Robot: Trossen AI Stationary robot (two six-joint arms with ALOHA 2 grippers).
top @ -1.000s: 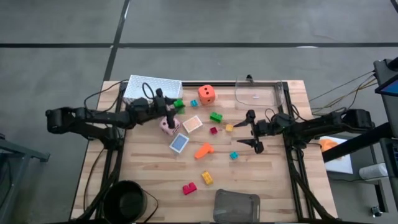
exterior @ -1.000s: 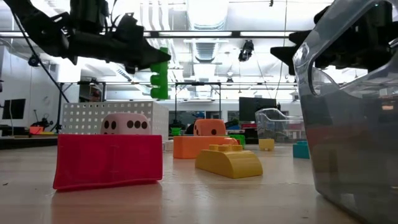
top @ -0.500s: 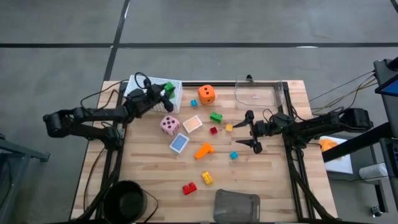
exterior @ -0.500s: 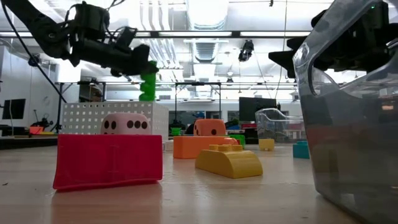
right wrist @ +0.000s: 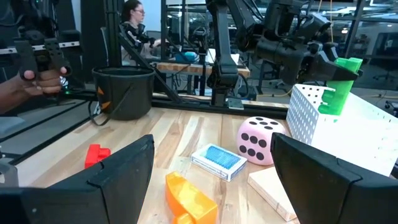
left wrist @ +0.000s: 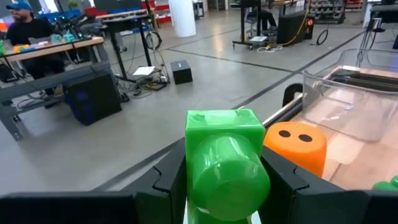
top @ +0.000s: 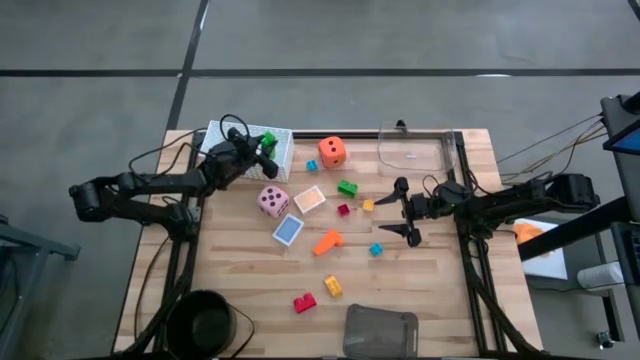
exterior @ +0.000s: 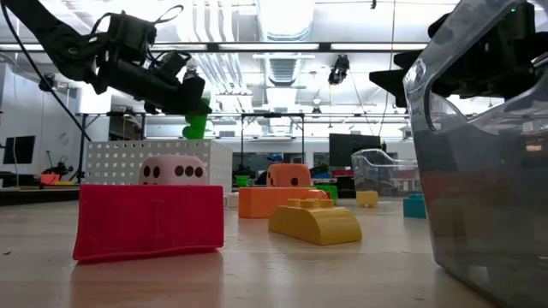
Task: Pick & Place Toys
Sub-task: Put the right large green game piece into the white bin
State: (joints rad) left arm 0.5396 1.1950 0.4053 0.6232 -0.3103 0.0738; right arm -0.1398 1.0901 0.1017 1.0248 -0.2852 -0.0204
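My left gripper [top: 262, 146] is shut on a green brick [left wrist: 224, 158] above the white perforated basket [top: 232, 140], near the basket's right edge; the brick also shows in the low view [exterior: 197, 120]. My right gripper [top: 405, 212] is open and empty, above the table right of the middle. On the table lie an orange die [top: 333, 152], a pink die [top: 272, 201], a peach card [top: 310, 198], a blue card [top: 288, 230], an orange brick [top: 326, 242], another green brick [top: 347, 187] and several small bricks. My left gripper pinches the green brick by two opposite sides [left wrist: 186, 180] between its two fingers. The fingers come from the table's left, slanting down. The brick's round-knobbed end [left wrist: 227, 177] faces the wrist camera. The brick is lifted clear above the basket, tilted.
A clear plastic container [top: 418, 150] stands at the far right. A grey tray [top: 380, 332] sits at the near edge and a black bucket [top: 205, 320] at the near left. A red brick [top: 304, 302] and a yellow brick [top: 332, 286] lie near the front.
My left gripper has carried the green brick from above the pink die toward the table's far left, to above the basket, and has sunk a little. The brick has tipped from upright to tilted. My right gripper has kept still.
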